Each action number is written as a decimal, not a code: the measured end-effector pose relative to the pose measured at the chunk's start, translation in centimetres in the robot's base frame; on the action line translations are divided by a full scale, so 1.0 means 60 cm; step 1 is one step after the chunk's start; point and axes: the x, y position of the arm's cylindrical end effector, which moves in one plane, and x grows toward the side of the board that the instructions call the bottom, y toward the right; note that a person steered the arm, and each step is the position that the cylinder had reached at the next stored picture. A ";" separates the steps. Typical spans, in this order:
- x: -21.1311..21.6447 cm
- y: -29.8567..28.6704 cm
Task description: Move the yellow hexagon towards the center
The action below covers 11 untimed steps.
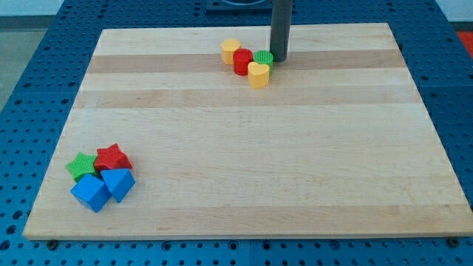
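Altogether eight blocks sit on the wooden board (244,148), in two clusters of four, and counting by colour gives two blue, two green, two red and two yellow. Starting at the view's left, the first cluster lies near the board's bottom-left corner: a green star (81,165) at the far left, a red star (112,157) just to its right and touching it, a blue cube (90,193) below the green star, and a second blue block (118,182) of a wedge-like shape I cannot name for sure, pressed against the cube's right side under the red star. Well apart from these, near the view's top and a little right of the middle, sits the second cluster: the yellow hexagon (230,50) is its leftmost piece, close to the board's top edge and far above the centre; a red cylinder (243,62) touches its lower right side; a yellow heart-shaped block (258,74) sits below and right of the red cylinder, touching it; and a green round block (264,58) is wedged between the red cylinder and the rod. My tip (280,60) comes straight down from the view's top as a plain dark rod holding nothing, its end on the board just right of the green round block, touching or nearly so. The red cylinder and green block stand between my tip and the yellow hexagon. Around the board, a blue perforated table surface (44,66) shows on every side.
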 end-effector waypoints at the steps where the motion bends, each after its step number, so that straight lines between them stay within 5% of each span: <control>1: -0.036 0.000; 6: -0.036 -0.172; 11: -0.056 -0.205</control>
